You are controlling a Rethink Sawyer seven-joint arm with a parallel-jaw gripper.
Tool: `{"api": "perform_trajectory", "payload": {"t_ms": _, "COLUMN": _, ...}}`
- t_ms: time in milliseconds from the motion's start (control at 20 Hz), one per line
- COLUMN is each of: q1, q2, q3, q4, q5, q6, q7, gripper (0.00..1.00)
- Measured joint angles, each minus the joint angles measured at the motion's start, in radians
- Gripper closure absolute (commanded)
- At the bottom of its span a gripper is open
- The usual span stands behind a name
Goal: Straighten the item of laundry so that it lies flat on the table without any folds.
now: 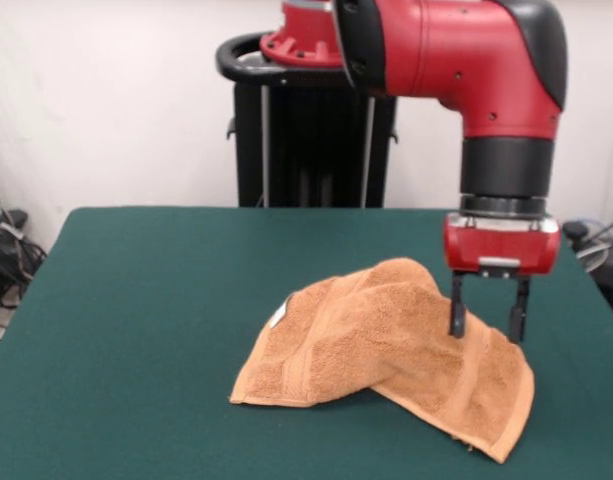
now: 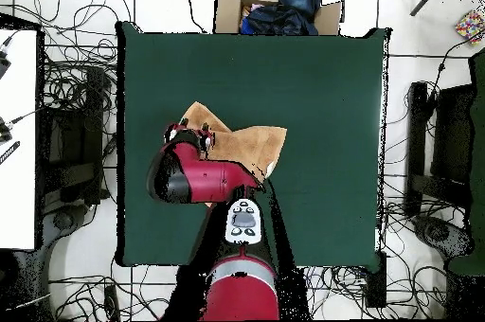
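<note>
Fingers (image 1: 456, 318) apart, tips down toward towel (image 1: 386, 350) surface; contact unclear. Gripper (image 1: 487, 322) over one end of towel. Towel rumpled, folded over itself on table (image 1: 146, 300). Overhead view: arm (image 2: 199, 178) hides much of towel.

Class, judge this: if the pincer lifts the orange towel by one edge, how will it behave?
The towel lies draped in soft folds, so it will probably hang limp. Its looped terry pile should grip rather than slip. The open pincer could likely lift it easily.
</note>
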Motion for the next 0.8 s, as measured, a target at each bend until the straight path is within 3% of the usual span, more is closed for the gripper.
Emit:
{"api": "perform_trajectory", "payload": {"t_ms": 300, "q1": -0.008, "q2": 0.0, "q3": -0.05, "q4": 0.015, "q5": -0.002, "q6": 0.0, "q7": 0.0, "gripper": 0.0}}
{"api": "perform_trajectory", "payload": {"t_ms": 800, "q1": -0.082, "q2": 0.042, "q3": -0.095, "q4": 0.052, "q5": -0.094, "q6": -0.012, "q7": 0.0, "gripper": 0.0}}
